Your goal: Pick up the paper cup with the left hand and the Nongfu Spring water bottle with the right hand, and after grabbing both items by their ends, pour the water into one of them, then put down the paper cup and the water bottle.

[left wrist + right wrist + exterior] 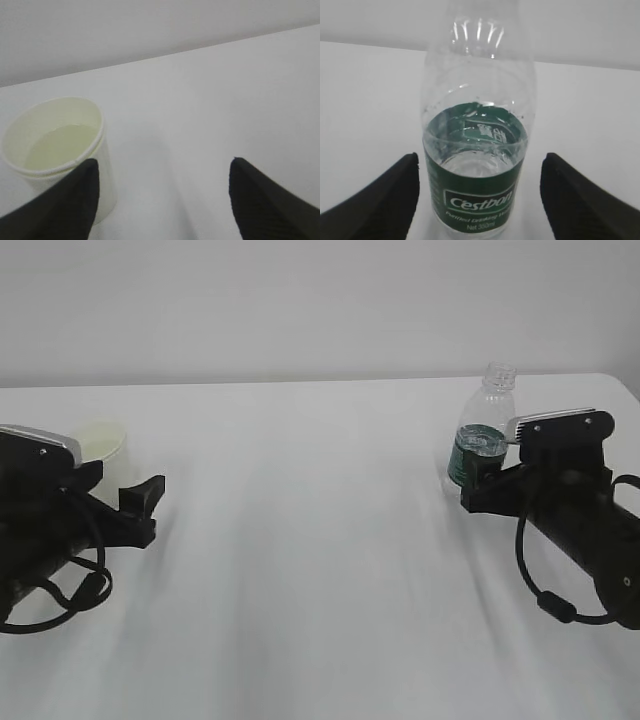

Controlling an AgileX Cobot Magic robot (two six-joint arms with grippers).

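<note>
Low, level: left hand (140,505), right hand (478,480).

Exterior: I look from the front, slightly downward, across the table (320,570) toward 12 o'clock.
Left wrist: close behind the left hand (162,200), paper cup (55,145) at 10 o'clock.
Right wrist: close, bottle (477,150) dead ahead.
Shared: exterior shows cup (100,438) and bottle (484,430) too.

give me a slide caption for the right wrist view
Open right gripper straddling an uncapped, partly filled green-labelled water bottle on the white table.
</note>
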